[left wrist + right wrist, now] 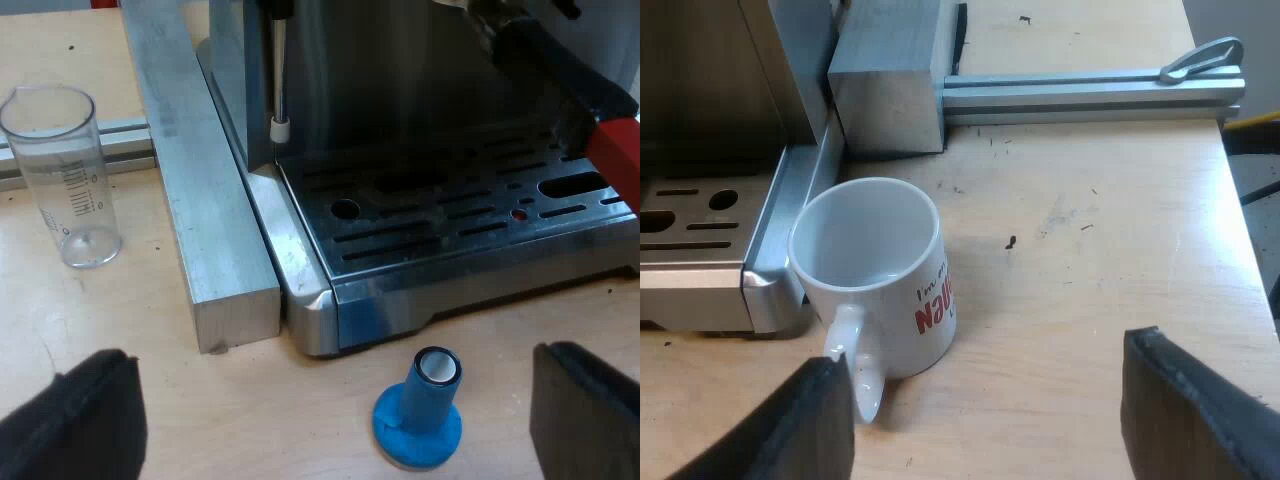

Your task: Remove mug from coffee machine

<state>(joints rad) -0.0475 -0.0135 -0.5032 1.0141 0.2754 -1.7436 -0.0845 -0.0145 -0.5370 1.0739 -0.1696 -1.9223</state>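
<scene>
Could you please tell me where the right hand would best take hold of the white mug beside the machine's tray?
Probably by its handle, coming from the right hand's own side. The mug stands upright with the handle pointing toward the open hand, clear of the machine, whose tray corner crowds one side of the mug, leaving little room for a finger there.

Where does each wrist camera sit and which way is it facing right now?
Left wrist view: rides the left arm, looks down at the drip tray, blue tamper and measuring glass; left gripper open.
Right wrist view: rides the right arm, looks down at the mug beside the machine's corner; right gripper open.
Shared: both see the drip tray.
</scene>
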